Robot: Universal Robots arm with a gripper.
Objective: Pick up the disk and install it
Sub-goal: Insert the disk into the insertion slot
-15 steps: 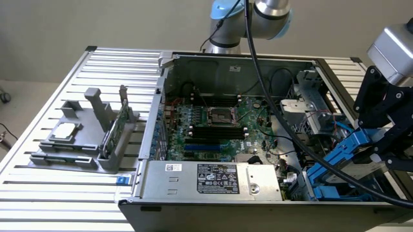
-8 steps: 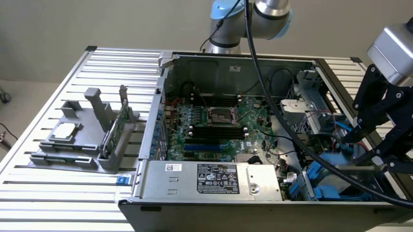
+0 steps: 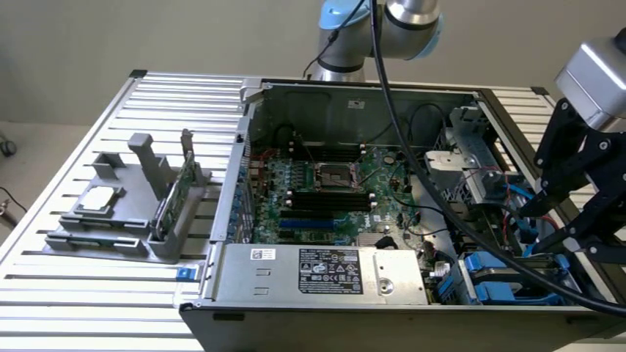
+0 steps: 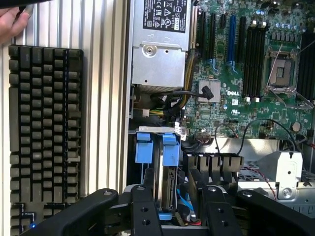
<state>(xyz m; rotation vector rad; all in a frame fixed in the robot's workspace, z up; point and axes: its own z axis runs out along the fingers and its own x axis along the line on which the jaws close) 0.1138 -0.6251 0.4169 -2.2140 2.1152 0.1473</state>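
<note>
Hovering over the case's [image 3: 245,158] corner bay, I am holding my claw [image 4: 178,192] released, astride the disk [image 4: 165,169] standing on edge there.

Plain beige wall [image 3: 117,33] behind a ribbed silver slatted tabletop [image 3: 88,308], under soft, even light.

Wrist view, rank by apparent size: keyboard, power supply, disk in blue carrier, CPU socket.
1. Keyboard.
2. Power supply, partly cut off.
3. Disk, edge-on and nearest the camera, so its rank against the power supply is unsure.
4. CPU socket, clearly smallest.
</note>
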